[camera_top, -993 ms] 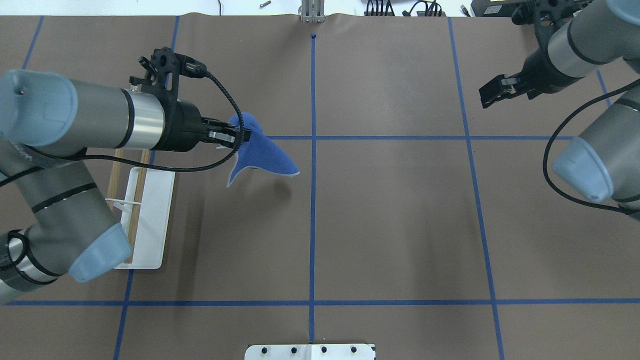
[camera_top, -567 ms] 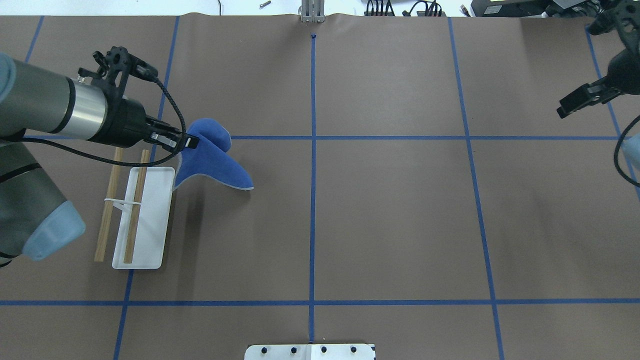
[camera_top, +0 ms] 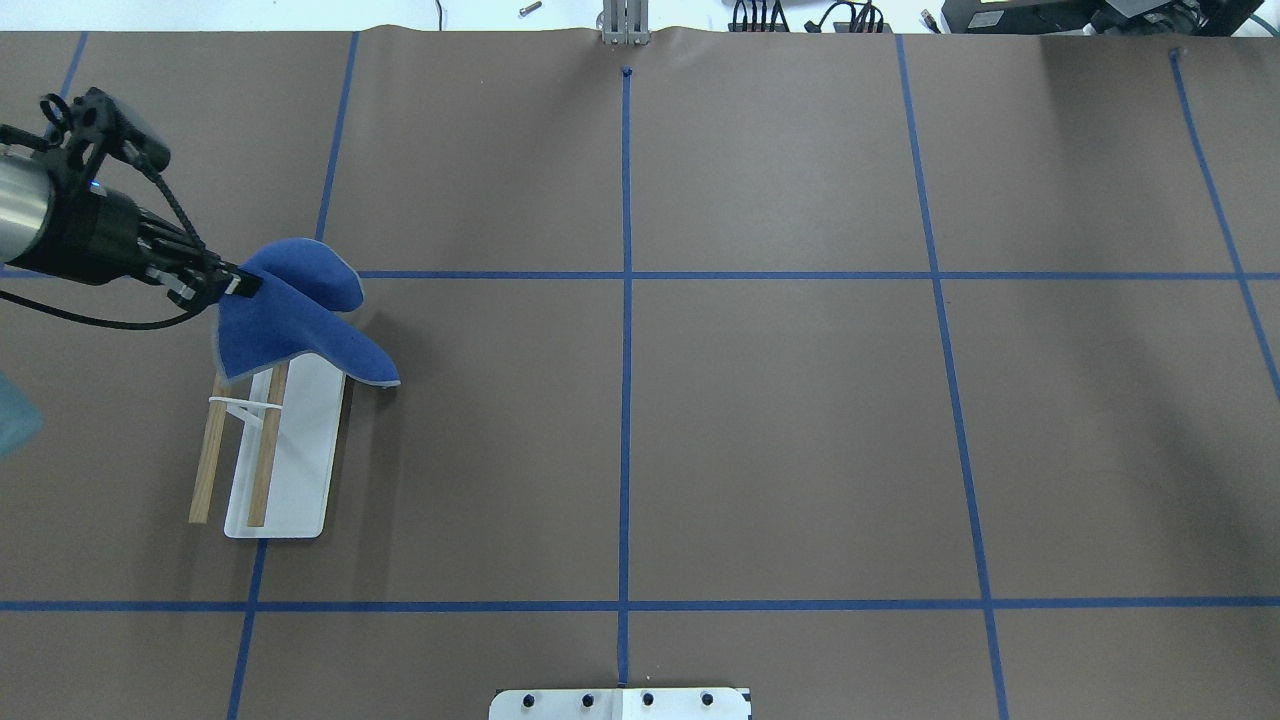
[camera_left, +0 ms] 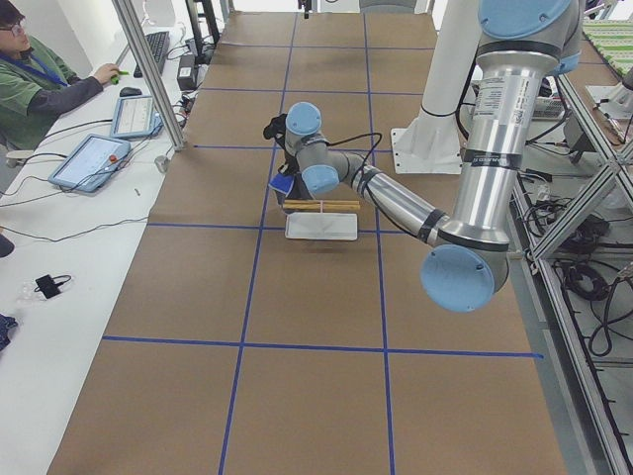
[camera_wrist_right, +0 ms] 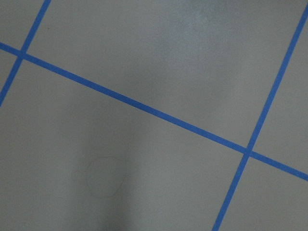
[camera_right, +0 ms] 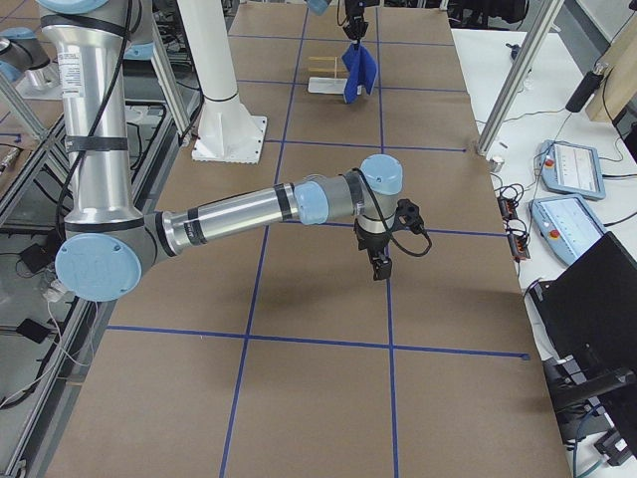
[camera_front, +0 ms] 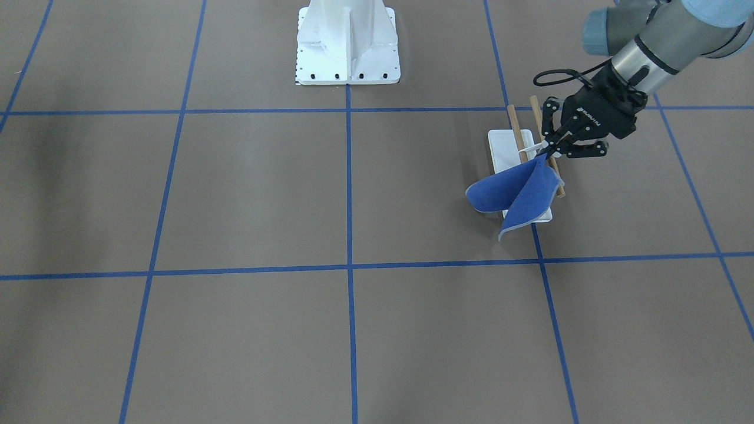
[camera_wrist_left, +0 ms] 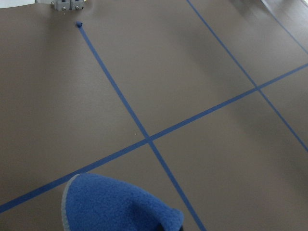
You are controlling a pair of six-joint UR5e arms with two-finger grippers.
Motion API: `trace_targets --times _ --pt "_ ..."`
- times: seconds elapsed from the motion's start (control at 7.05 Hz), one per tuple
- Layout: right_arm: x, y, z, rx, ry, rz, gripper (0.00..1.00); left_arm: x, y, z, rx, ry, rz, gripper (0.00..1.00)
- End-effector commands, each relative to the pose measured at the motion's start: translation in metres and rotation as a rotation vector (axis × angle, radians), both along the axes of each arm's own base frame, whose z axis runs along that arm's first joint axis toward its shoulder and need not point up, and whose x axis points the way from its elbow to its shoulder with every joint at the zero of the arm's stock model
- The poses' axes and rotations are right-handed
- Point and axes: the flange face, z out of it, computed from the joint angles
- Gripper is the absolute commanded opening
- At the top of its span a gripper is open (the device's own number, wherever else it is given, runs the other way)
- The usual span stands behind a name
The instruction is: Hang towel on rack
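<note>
Pinching towel (camera_top: 292, 320) over rack (camera_top: 305, 475) with 2 dowels (camera_top: 265, 450): left gripper (camera_top: 240, 285) (white lettering (camera_front: 591, 119) unreadable); right gripper (camera_right: 379, 269) aperture cannot tell.

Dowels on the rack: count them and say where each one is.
2. One dowel lies on the left in the overhead view, the other dowel beside it over the white base. The towel hides their far ends.
</note>
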Motion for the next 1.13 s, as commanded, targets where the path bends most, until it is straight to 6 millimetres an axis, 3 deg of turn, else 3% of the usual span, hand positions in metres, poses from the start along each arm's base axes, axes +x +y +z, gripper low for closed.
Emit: trace_targets --times 0.0,0.28,0.43,0.57,0.71,0.99 --pt "0.006 0.003 0.006 -0.006 0.002 0.002 1.00 -0.042 -0.018 0.039 0.041 -0.030 0.021 0.00" --pt "0.006 0.004 0.007 -0.007 0.004 0.002 1.00 -0.059 -0.025 0.079 0.078 -0.084 0.033 0.00" --pt "0.006 0.003 0.006 -0.004 0.004 0.002 1.00 -0.059 -0.024 0.084 0.068 -0.088 0.034 0.00" --pt "0.006 0.004 0.008 -0.009 0.006 0.003 1.00 -0.057 -0.026 0.093 0.056 -0.099 0.032 0.65" --pt "0.006 0.004 0.008 -0.010 0.006 0.004 1.00 -0.057 -0.025 0.094 0.052 -0.097 0.028 0.98" --pt "0.006 0.007 0.012 -0.022 0.004 0.008 1.00 -0.056 -0.024 0.090 0.051 -0.090 0.034 0.99"
